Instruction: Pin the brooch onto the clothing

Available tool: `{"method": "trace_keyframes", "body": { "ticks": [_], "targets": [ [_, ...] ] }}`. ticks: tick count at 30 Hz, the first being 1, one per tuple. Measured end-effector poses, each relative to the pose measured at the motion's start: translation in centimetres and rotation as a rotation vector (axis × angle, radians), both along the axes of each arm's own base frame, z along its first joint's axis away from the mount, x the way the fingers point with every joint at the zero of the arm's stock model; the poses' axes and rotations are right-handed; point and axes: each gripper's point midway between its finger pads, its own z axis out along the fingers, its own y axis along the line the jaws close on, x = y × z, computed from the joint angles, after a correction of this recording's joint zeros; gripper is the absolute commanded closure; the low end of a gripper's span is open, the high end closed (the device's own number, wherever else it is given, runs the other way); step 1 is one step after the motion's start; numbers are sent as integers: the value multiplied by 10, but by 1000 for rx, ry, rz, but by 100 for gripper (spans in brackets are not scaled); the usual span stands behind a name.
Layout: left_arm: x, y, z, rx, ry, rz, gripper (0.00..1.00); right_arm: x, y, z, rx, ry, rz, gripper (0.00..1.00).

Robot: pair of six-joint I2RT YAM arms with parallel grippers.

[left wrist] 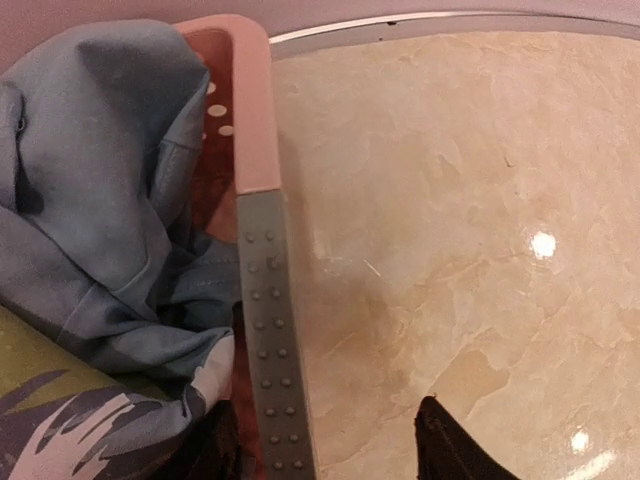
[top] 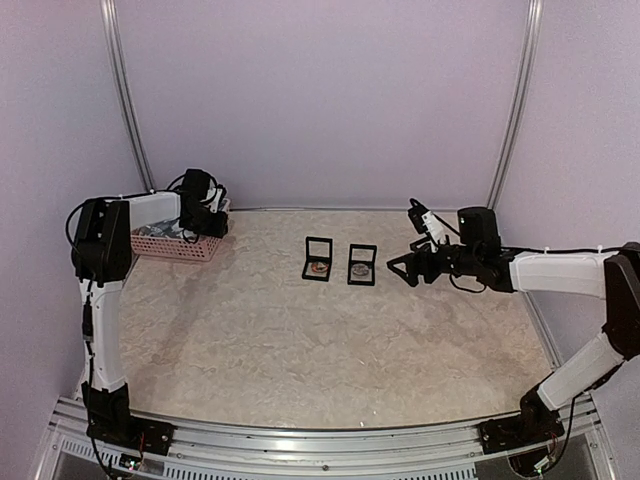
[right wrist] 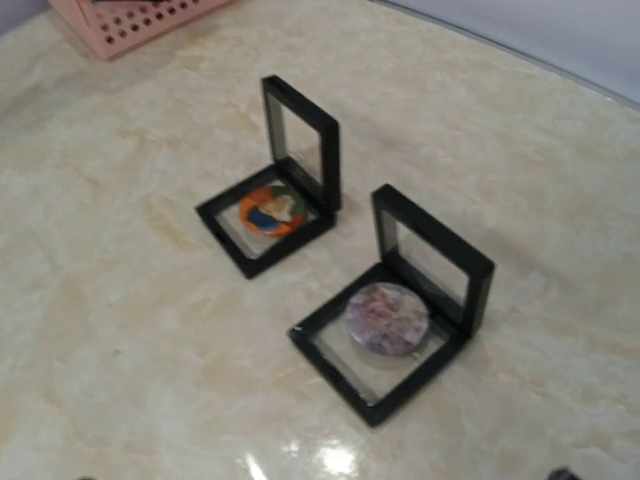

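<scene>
Nearest you, the left base (top: 112,420) and the right base (top: 520,432) sit at the near edge of the tabletop (top: 300,350). Nothing belonging to the task lies close to either.

Far left: the shirt (left wrist: 100,180) lies bundled inside the basket (left wrist: 250,100) and is not spread on the tabletop. Your left jaws hang over the basket's right end, released and holding nothing. One black finger (left wrist: 270,340) shows inside the rim just beside the cloth. You cannot tell from the wrist view whether it touches the fabric.

Centre: two cases stand side by side, lids raised upright.
- The left case (right wrist: 225,240) holds the orange brooch (right wrist: 272,210).
- The right case (right wrist: 338,375) holds the mauve brooch (right wrist: 387,318).

Each brooch rests flat in its own case, and neither is gripped.

Right: your right jaws sit just beside the right case and point towards it. They are spread and carry nothing, and they are well apart from the shirt.

Finding: by my judgement no step of the task is complete.
- The shirt has yet to come out of the basket and be laid flat.
- A brooch has yet to be lifted from its case.
- Brooch and cloth have yet to be brought together and pinned.

Which of the two brooches you are meant to use cannot be told from these views.
</scene>
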Motion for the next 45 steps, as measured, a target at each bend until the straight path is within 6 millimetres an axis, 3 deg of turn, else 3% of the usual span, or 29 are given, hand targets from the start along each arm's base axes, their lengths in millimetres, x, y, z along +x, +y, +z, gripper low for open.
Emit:
{"method": "trace_keyframes", "body": {
  "ticks": [5, 9, 11, 17, 19, 20, 25, 33, 45],
  "targets": [
    [-8, -8, -5, -12, 6, -51, 21, 23, 4, -3, -86, -35, 1, 1],
    [-38, -19, 2, 34, -67, -125, 16, 59, 13, -11, -195, -79, 17, 5],
    [-58, -35, 27, 66, -146, -190, 16, 71, 17, -19, -256, -96, 48, 10],
    [-115, -125, 165, 27, -544, -412, 16, 91, 30, -40, -385, -147, 178, 14],
    [-145, -150, 190, -4, -630, -481, 16, 98, 36, -44, -413, -169, 217, 15],
    [-155, -156, 193, -13, -646, -505, 16, 101, 38, -46, -423, -176, 231, 16],
    [-177, -162, 177, -29, -616, -554, 16, 120, 48, -53, -480, -199, 293, 26],
    [-190, -169, 157, 18, -567, -574, 16, 121, 56, -72, -511, -177, 384, 62],
    [-191, -169, 135, 103, -506, -564, 17, 127, 56, -85, -539, -127, 391, 84]
  ]
}}
